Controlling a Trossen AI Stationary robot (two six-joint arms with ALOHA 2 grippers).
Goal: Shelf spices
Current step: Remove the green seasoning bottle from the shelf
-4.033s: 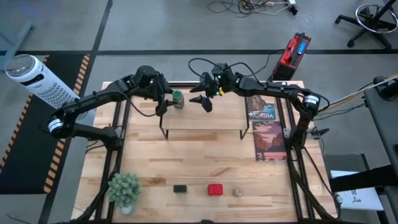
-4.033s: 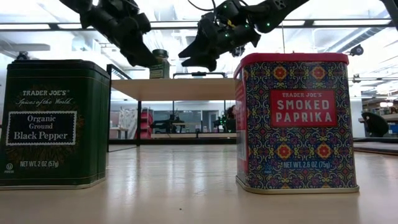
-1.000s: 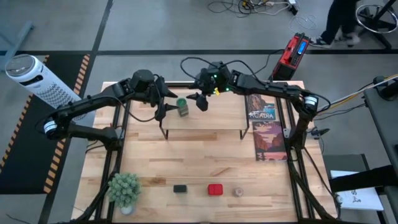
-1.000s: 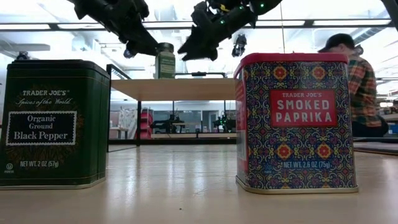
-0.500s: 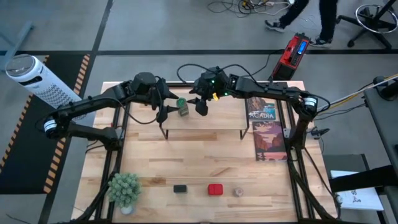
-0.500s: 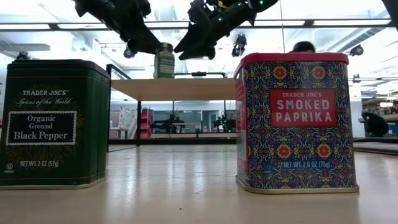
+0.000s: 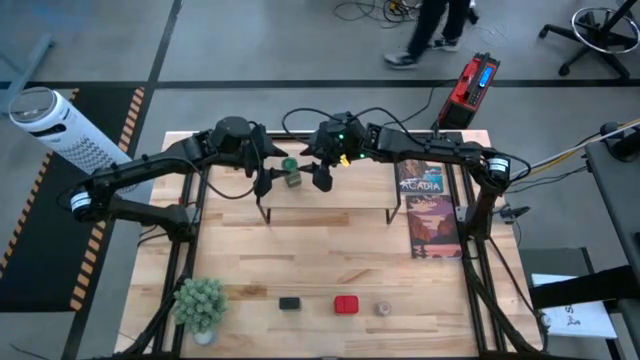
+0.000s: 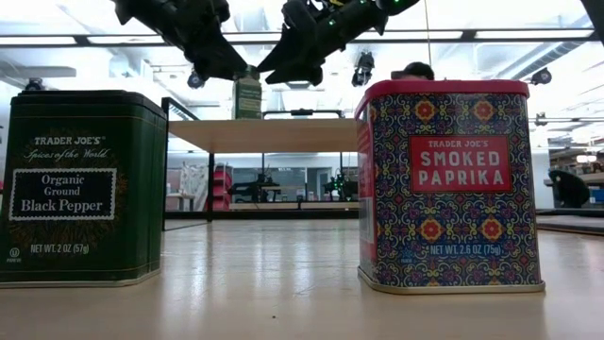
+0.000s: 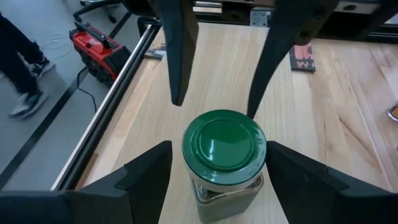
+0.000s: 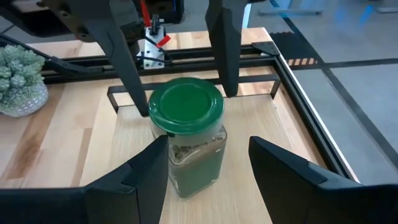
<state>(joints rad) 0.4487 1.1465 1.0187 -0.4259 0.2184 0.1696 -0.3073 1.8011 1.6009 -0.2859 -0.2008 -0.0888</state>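
Green-capped jar (image 7: 292,176) upright on shelf (image 7: 330,195) at 11 o'clock; left gripper (image 9: 214,171) and right gripper (image 10: 208,162) both wide, straddling it; withdraw straight, avoid tipping

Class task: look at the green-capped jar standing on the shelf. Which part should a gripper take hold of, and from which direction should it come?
Probably the flat glass sides just below the green cap, coming from above. The jar stands upright on the shelf, its round cap overhangs a squarish body, and both open grippers, left and right, already straddle it.
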